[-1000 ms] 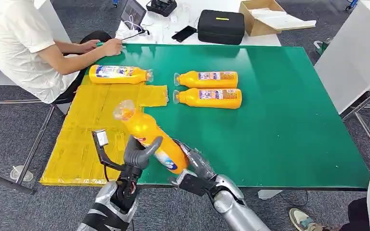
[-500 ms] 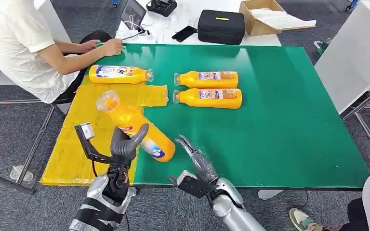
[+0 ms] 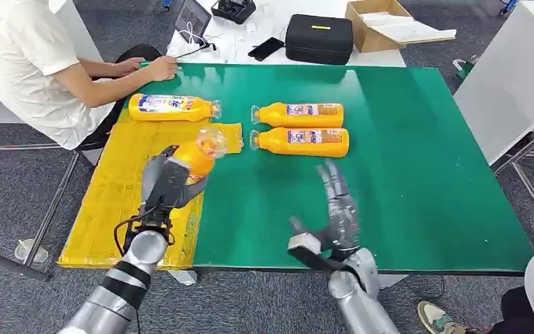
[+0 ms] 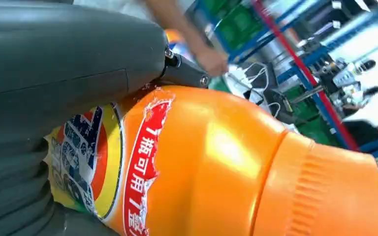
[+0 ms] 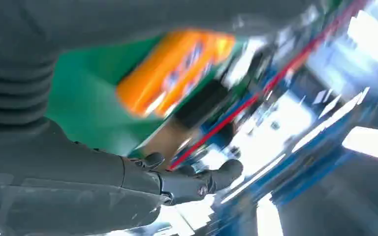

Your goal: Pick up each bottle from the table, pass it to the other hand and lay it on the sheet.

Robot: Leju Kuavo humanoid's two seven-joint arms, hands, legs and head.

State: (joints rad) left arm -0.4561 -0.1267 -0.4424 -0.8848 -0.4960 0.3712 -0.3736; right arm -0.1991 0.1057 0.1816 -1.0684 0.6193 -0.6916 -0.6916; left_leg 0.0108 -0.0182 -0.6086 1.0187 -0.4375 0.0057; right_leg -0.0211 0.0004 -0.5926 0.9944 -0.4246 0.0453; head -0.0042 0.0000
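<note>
My left hand [image 3: 163,182] grips an orange bottle [image 3: 200,156] above the yellow sheet [image 3: 122,198], its clear cap end pointing toward the table's middle. Close up, that bottle [image 4: 216,167] shows a red and blue label under my left hand [image 4: 54,73]. My right hand [image 3: 334,209] is raised over the green table [image 3: 417,160] with fingers spread and nothing in it. Another orange bottle [image 3: 172,107] lies on the sheet's far end. Two more bottles [image 3: 299,114] [image 3: 300,141] lie side by side on the green top. My right hand [image 5: 128,177] appears before blurred bottles [image 5: 172,69].
A person in a white shirt [image 3: 35,62] sits at the table's far left corner, a hand [image 3: 158,67] on the edge. Beyond the table are a black case [image 3: 318,38], a phone [image 3: 265,48] and a cardboard box [image 3: 379,24]. A shoe [image 3: 434,316] shows at lower right.
My left hand has carried the bottle away from the right hand, up and over the yellow sheet. The right hand has let go, lifted and spread its fingers over the table.
</note>
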